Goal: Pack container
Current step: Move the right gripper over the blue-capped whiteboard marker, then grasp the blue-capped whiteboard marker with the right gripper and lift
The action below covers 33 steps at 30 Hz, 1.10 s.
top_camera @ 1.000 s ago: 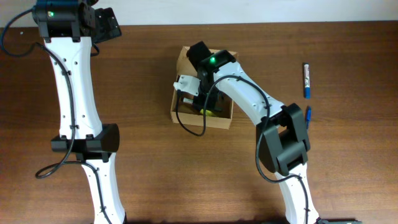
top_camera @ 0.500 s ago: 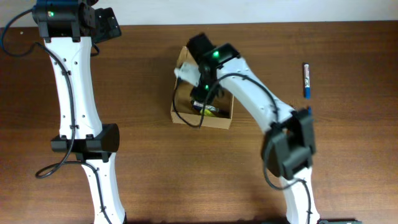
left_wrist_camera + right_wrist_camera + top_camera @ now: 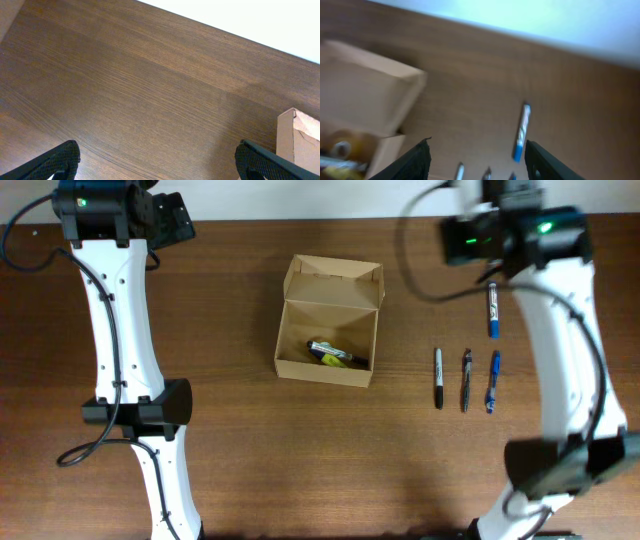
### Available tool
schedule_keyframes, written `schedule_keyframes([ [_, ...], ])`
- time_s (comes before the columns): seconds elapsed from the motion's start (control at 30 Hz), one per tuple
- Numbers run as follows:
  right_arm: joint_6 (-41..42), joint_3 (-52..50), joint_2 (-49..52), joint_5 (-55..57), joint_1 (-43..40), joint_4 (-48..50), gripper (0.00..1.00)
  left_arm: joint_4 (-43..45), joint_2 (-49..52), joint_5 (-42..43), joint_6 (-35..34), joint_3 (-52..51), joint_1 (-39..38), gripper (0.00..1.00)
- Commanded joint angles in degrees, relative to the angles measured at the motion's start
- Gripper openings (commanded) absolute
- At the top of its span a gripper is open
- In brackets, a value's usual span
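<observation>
Jaws both sides are released, nothing held. Box (image 3: 335,288) sits lid-open for loading, one marker (image 3: 333,355) in; pens (image 3: 465,380) wait right of it.

A dark brown wood-grain table (image 3: 250,460) is stretching across the whole scene, with a plain white surface (image 3: 300,198) showing beyond its far edge. Toward the right side, a blue-and-white marker (image 3: 492,310) is lying alone, pointing away from the near edge; the right wrist view is showing it blurred (image 3: 521,132). Nearer than it, three pens are lying side by side and apart: a slim black pen (image 3: 438,377), a dark pen (image 3: 465,380) and a blue pen (image 3: 491,381). A white-and-black marker (image 3: 332,355) is lying tilted inside the tan cardboard box (image 3: 322,373).
</observation>
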Motion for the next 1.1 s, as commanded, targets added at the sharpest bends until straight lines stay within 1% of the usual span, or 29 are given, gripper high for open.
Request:
schedule_keyframes([
  [0.0, 7.0, -0.8, 7.3, -8.3, -9.2, -1.4, 0.59, 0.0, -0.5, -0.2, 0.9, -0.2, 0.2, 1.00],
  [0.03, 7.0, -0.8, 8.9, -9.1, -10.9, -1.5, 0.58, 0.0, -0.5, -0.2, 0.9, -0.2, 0.2, 1.00],
  [0.07, 7.0, -0.8, 10.5, -10.0, -12.8, -1.7, 0.53, 0.0, -0.5, -0.2, 0.9, -0.2, 0.2, 1.00],
  [0.1, 7.0, -0.8, 11.9, -10.4, -14.1, -2.0, 0.51, 0.0, -0.5, -0.2, 0.9, -0.2, 0.2, 1.00],
  [0.3, 7.0, -0.8, 20.4, -10.9, -18.1, -2.8, 0.52, 0.0, -0.5, -0.2, 0.9, -0.2, 0.2, 1.00],
  [0.37, 7.0, -0.8, 22.3, -10.7, -18.3, -2.3, 0.52, 0.0, -0.5, -0.2, 0.9, -0.2, 0.2, 1.00],
  [0.47, 7.0, -0.8, 25.5, -10.8, -18.3, -0.5, 0.56, 0.0, -0.5, -0.2, 0.9, -0.2, 0.2, 1.00],
  [0.6, 6.7, -0.8, 28.7, -10.4, -18.4, 0.7, 0.56, 0.0, -0.5, -0.2, 0.9, -0.2, 0.2, 1.00],
  [0.63, 6.5, -0.8, 29.7, -8.7, -18.6, 1.2, 0.56, 0.0, -0.5, -0.2, 0.9, -0.2, 0.2, 1.00],
  [0.73, 6.4, -0.8, 30.8, -5.7, -19.2, 2.0, 0.56, 0.0, -0.5, -0.2, 0.9, -0.2, 0.2, 1.00],
  [0.93, 5.6, -0.8, 31.5, -5.8, -20.6, 3.1, 0.56, 0.0, -0.5, -0.2, 0.9, -0.2, 0.2, 1.00],
  [1.07, 3.1, -0.8, 32.3, -6.2, -20.6, 2.8, 0.54, 0.0, -0.5, -0.2, 0.9, -0.2, 0.2, 1.00],
])
